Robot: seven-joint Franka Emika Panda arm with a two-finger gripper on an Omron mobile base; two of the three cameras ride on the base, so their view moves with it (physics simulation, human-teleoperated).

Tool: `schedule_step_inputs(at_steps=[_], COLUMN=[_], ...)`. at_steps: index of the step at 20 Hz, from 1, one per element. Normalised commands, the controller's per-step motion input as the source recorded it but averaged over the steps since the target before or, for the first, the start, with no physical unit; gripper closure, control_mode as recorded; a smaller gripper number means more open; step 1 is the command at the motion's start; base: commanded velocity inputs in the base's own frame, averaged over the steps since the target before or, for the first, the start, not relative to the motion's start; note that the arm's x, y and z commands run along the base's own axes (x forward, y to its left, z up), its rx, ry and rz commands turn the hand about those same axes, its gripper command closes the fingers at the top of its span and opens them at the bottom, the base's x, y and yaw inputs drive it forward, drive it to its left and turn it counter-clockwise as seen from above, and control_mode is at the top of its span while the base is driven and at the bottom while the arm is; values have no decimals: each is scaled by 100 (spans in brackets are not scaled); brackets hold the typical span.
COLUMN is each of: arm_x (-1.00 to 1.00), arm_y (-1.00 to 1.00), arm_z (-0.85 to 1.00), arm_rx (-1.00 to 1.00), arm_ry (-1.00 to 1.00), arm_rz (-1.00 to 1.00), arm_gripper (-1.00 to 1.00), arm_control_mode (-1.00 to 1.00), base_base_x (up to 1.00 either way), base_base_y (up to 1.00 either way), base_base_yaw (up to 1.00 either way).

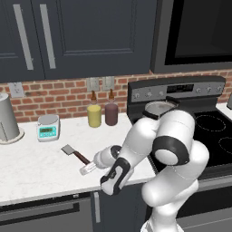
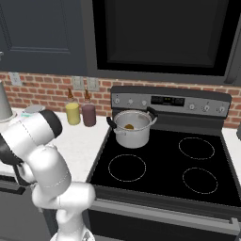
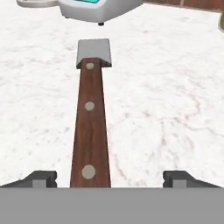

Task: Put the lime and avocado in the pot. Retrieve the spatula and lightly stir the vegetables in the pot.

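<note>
The spatula [image 3: 90,118] lies flat on the white counter, its brown riveted handle running toward me and its grey blade [image 3: 93,51] at the far end. My gripper [image 3: 109,178] is low over the handle's near end and open. A fingertip [image 3: 41,177] stands well clear of the wood on each side. From the left base view the spatula [image 1: 74,153] lies just ahead of my gripper [image 1: 89,168]. The steel pot [image 2: 132,132] sits on the stove's back left burner with a brownish avocado [image 2: 129,126] inside. The lime is hidden.
A small kitchen scale [image 1: 48,127] and a tall grey canister [image 1: 7,118] stand at the back left of the counter. A yellow bottle [image 1: 94,113] and a dark red bottle [image 1: 111,112] stand by the brick wall. The black stovetop [image 2: 164,164] lies to the right.
</note>
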Motion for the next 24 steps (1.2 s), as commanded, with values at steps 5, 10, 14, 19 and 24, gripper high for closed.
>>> schedule_step_inputs(at_steps=[5,10,14,19,24], arm_x=[0,0,0,-8,-17], arm_y=[47,54,47,26,10], arm_z=[-24,-38,-60,-58,-37], arm_rx=[-5,-5,-2,0,0], arm_ry=[-10,-6,-2,0,0], arm_rz=[0,0,0,0,0], arm_gripper=[-100,100,100,100,100], arm_control_mode=[-100,-100,-100,-100,-100], base_base_x=[0,0,0,0,0], base_base_y=[0,0,0,0,0], base_base_yaw=[0,0,0,0,0])
